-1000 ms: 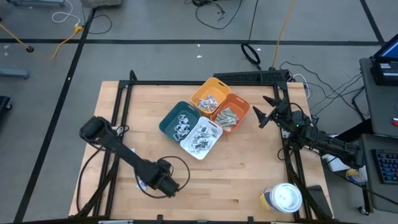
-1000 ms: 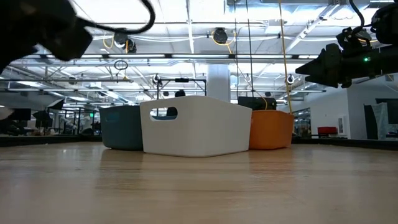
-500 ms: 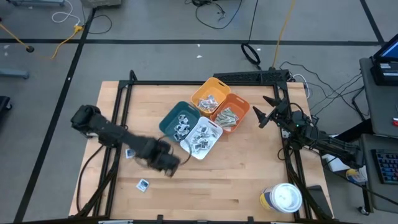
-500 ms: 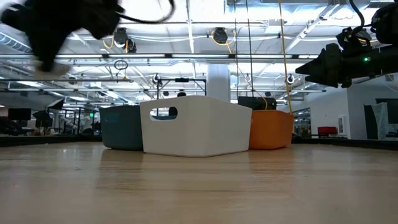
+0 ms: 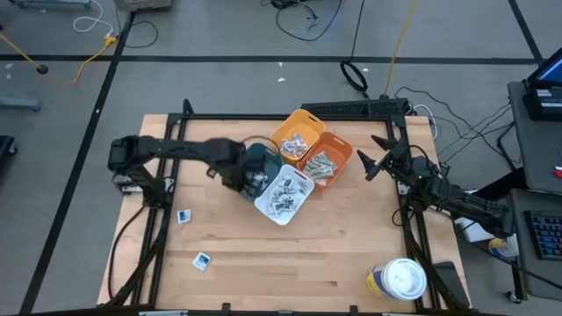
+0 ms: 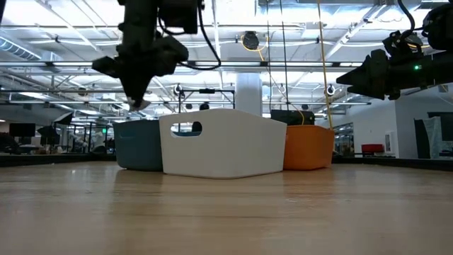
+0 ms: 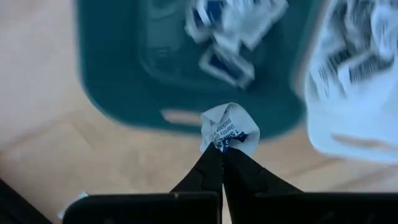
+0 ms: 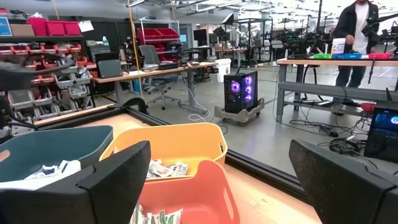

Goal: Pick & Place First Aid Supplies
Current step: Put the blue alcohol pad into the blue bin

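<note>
My left gripper (image 7: 222, 154) is shut on one of the first aid supplies, a small white packet (image 7: 229, 126) with blue print. It hangs over the near-left rim of the teal bin (image 5: 260, 167), which holds more white-and-blue packets (image 7: 225, 61). The low view shows this gripper (image 6: 139, 103) above the bin. Two more packets (image 5: 183, 216) (image 5: 202, 260) lie flat on the wood at the near left. My right gripper (image 5: 369, 163) waits open and level at the table's right edge, clear of the bins. My left gripper pinches the packet by one edge (image 7: 225, 143) between its two fingertips. The fingers come from above and point down. The packet is crumpled, sticks out past the tips and is lifted clear above the teal bin's rim.
A white bin (image 5: 285, 195), an orange bin (image 5: 328, 158) and a yellow bin (image 5: 297, 136) stand clustered with the teal one at the table's middle, each holding supplies. A round white-lidded tub (image 5: 402, 279) stands at the near right corner. A person (image 8: 354, 31) stands far off in the room.
My left gripper has swung from the near-left part of the table toward the far edge and risen, carrying the packet, and now hangs over the teal bin. It has stayed shut and pointing down. The two loose packets have kept their places.
</note>
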You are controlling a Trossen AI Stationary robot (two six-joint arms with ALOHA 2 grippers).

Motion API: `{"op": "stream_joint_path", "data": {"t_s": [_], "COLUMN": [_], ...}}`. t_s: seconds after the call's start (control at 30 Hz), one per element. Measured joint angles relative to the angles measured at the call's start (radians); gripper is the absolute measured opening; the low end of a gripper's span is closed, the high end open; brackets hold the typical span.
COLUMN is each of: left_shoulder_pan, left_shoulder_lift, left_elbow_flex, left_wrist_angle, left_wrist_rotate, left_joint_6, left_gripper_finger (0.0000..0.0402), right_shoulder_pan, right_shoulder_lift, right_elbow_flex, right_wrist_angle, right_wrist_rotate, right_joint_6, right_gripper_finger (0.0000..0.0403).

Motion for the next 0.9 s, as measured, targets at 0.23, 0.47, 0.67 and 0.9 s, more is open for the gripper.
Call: {"op": "stream_joint_path", "data": {"t_s": [0.23,0.47,0.67,0.9], "left_shoulder_pan": [0.154,0.182,0.185,0.178], "left_shoulder_lift": [0.000,0.074,0.184,0.236], "left_elbow_flex": [0.000,0.003,0.002,0.001], "left_wrist_angle": [0.000,0.056,0.186,0.256], "left_wrist_rotate": [0.000,-0.008,-0.008,0.019], "left_joint_6": [0.129,0.172,0.205,0.195], "left_gripper_finger": [0.0001,0.0000,0.0000,0.0017], "right_shoulder_pan": [0.000,0.000,0.000,0.000], "right_shoulder_lift": [0.000,0.000,0.000,0.000], "right_elbow_flex": [0.000,0.000,0.000,0.000], "right_wrist_angle": [0.000,0.000,0.000,0.000], "right_wrist_rotate": [0.000,0.000,0.000,0.000], "right_joint_6": [0.000,0.000,0.000,0.000], "right_gripper_finger": [0.0377,0.0377,0.0377,0.0377]}}
